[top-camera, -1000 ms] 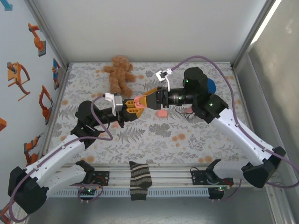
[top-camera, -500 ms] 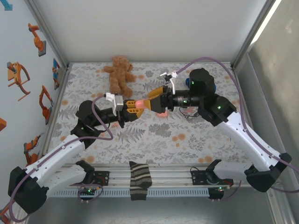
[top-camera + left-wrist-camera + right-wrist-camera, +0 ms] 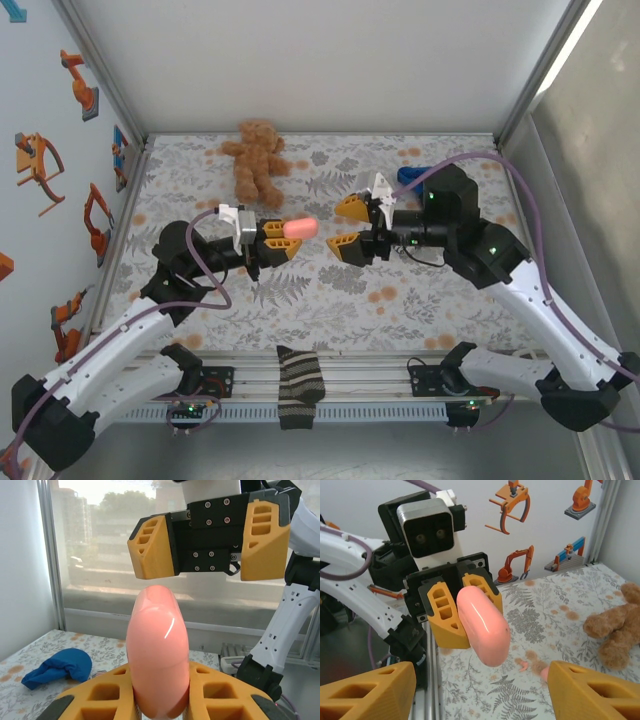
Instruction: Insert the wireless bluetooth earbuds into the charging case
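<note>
The left end effector is closed tightly on a pink case and holds it up in the air above the middle of the table. The case is smooth and oval. Its back end sits between the two orange fingers and its rounded front end points to the right, toward the other arm. Its lid looks closed.

The right end effector is just to the right of the case and faces it. Its jaws stand wide apart and have nothing between them. There is a small gap between its fingertips and the tip of the case, so they do not touch.

One tiny pink earbud lies on the table below the raised case, on the near side of the teddy bear. Just beside this earbud there is another pink thing, but the right finger hides most of it and I cannot tell what it is.

The teddy bear lies at the far left of the table. A blue cloth is at the far right, behind the right arm. A striped sock hangs over the near edge, between the two arm bases.
</note>
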Controlling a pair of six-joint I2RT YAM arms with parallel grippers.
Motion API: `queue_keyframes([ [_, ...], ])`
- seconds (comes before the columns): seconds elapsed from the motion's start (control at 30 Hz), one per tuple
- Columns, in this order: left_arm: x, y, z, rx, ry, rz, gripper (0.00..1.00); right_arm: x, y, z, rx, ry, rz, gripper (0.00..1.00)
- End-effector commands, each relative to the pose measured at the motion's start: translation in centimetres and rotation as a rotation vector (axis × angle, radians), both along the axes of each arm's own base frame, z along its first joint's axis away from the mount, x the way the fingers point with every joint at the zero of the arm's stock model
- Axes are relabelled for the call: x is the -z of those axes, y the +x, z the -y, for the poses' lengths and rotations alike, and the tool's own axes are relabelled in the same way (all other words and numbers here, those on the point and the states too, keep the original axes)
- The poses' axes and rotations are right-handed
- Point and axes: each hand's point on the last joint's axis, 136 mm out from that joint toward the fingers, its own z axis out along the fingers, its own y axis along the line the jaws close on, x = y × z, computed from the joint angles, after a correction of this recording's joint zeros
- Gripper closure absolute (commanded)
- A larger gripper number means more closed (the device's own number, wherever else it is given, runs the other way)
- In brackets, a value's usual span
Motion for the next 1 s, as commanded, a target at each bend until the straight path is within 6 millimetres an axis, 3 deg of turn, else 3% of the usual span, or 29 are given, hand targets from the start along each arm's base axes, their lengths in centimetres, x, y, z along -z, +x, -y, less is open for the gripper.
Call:
queue_keyframes([
  [0.0, 0.0, -0.6, 0.0, 0.023, 0.004, 0.0, 0.82, 0.4, -0.7, -0.5, -0.082, -0.005, 0.093, 0.31],
  [0.47, -0.1, -0.8, 0.2, 0.038, 0.004, 0.015, 0.82, 0.6, -0.6, -3.1, -0.187, 0.006, 0.074, 0.33],
  [0.97, -0.1, -0.8, 0.3, 0.039, 0.007, 0.019, 0.82, -0.1, -1.1, -4.2, -0.241, 0.035, 0.087, 0.52],
])
